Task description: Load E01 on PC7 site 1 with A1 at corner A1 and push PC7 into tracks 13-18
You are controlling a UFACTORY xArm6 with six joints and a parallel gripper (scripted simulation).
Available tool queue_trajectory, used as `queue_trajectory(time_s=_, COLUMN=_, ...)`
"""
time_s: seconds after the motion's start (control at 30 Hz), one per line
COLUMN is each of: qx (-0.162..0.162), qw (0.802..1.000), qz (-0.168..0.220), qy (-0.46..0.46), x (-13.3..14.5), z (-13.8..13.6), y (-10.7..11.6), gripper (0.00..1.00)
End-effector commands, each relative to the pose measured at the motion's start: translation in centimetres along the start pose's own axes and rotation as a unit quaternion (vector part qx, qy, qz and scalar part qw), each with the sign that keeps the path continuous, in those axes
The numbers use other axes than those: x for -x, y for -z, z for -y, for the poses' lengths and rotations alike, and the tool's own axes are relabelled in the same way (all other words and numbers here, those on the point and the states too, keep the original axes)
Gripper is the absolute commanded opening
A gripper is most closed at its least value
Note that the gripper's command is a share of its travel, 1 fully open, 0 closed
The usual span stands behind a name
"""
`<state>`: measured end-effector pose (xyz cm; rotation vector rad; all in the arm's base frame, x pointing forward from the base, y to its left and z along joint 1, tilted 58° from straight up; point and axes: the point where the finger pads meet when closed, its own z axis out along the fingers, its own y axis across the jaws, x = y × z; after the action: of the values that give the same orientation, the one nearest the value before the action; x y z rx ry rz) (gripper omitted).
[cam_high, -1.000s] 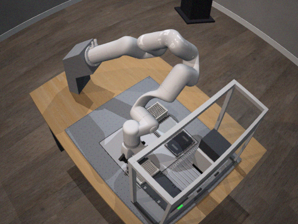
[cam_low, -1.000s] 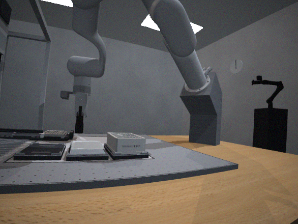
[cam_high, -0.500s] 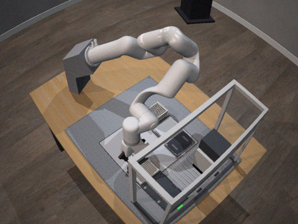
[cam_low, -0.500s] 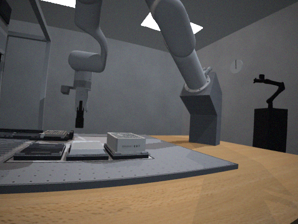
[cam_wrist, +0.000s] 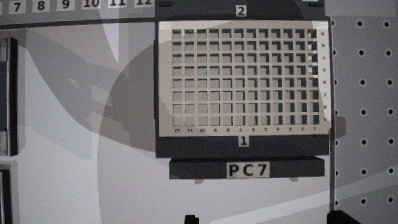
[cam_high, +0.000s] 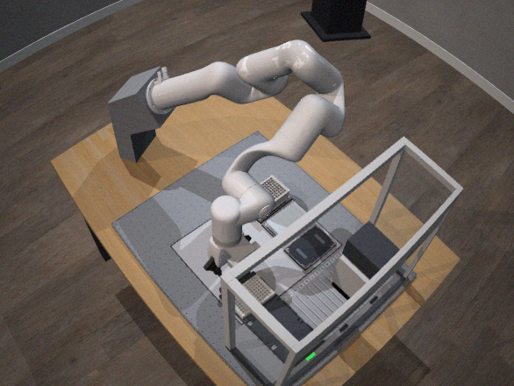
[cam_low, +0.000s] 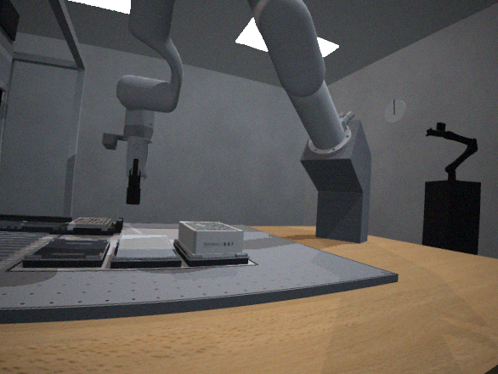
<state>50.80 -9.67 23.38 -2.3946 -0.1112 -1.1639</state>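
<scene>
And here's the 96-well plate, riding on site 1 of the carrier, next to the handle. It looks flat, its wells in neat rows, with the row letters on the side facing the desk's near long edge, as the top view has it. Site 2's label shows just beyond the plate.

The carrier lies along that long edge, running in under the open frame beside the rails. A green lamp glows at the frame's far side, toward the desk's bottom corner in the top view.

Up above the handle hangs the gripper — jaws spread, nothing between them, well off the plate.

Over toward the opposite long edge, three nests in a row: the tall deep-well block fills the one nearest the arm's base corner, the low pale plate sits in the middle one, and the dark nest nearest the rails — that one's empty.

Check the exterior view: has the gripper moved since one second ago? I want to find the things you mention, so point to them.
Yes, upward: the gripper (cam_high: 230, 252) (cam_low: 133, 203) (cam_wrist: 265, 218) was about level with E07's (cam_high: 275, 189) (cam_low: 211, 241) top, and its tips now hang higher.
</scene>
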Motion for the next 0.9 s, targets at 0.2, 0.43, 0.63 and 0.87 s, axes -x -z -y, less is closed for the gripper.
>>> queue_trajectory(time_s=0.2, qx=0.001, qw=1.000, qz=-0.001, qy=0.000, x=-0.1, z=0.0, y=1.6, gripper=0.82)
queue_trajectory(time_s=0.43, qx=0.001, qw=1.000, qz=-0.001, qy=0.000, x=-0.1, z=0.0, y=2.6, gripper=0.82)
queue_trajectory(time_s=0.63, qx=0.001, qw=1.000, qz=-0.001, qy=0.000, x=-0.1, z=0.0, y=3.4, gripper=0.82)
queue_trajectory(time_s=0.87, qx=0.001, qw=1.000, qz=-0.001, qy=0.000, x=-0.1, z=0.0, y=4.6, gripper=0.82)
